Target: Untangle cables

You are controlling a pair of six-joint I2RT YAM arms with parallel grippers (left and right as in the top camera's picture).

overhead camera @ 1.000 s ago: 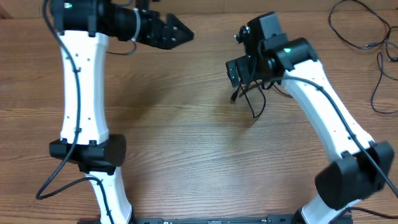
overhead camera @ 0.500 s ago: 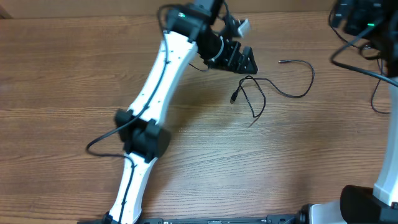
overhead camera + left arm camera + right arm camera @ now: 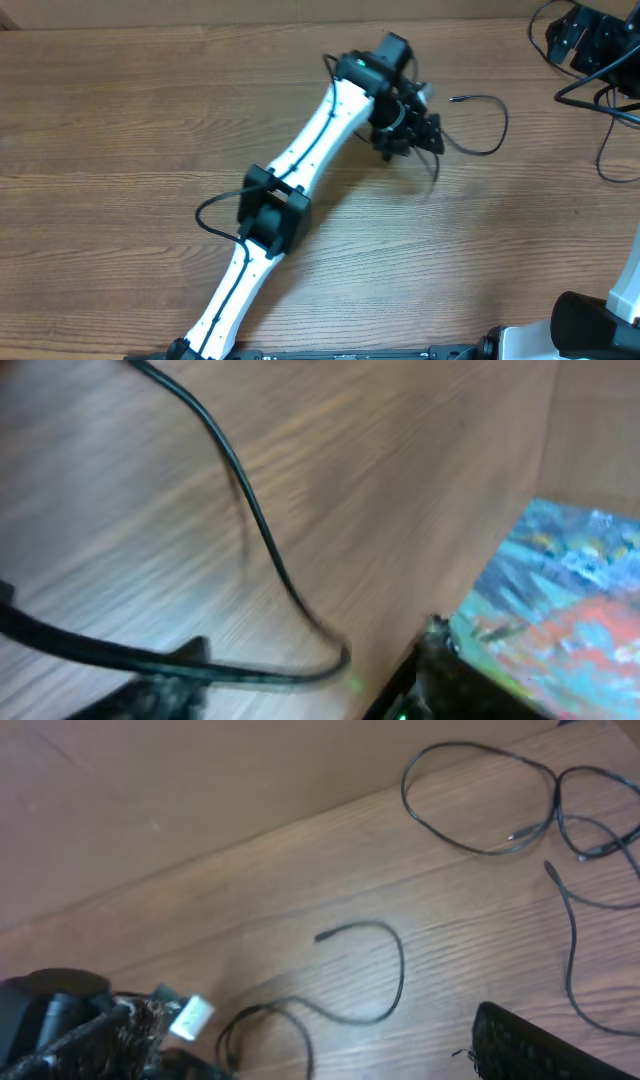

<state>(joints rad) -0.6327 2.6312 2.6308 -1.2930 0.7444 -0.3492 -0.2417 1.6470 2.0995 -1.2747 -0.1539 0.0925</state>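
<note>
Since it dropped lower, the left gripper (image 3: 425,136) covers the cables (image 3: 502,120), pinching or spread unclear.

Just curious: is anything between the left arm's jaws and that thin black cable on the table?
Nothing visible. The left gripper sits right over the near end of the thin black cable, with only bare wooden table around.

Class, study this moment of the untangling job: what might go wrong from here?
The left gripper sits over the looped cable; pulling may tighten the loop rather than open it. Its loose end could be dragged into the other cables at the right. The left wrist view is blurred, so a grip is unconfirmed.
</note>
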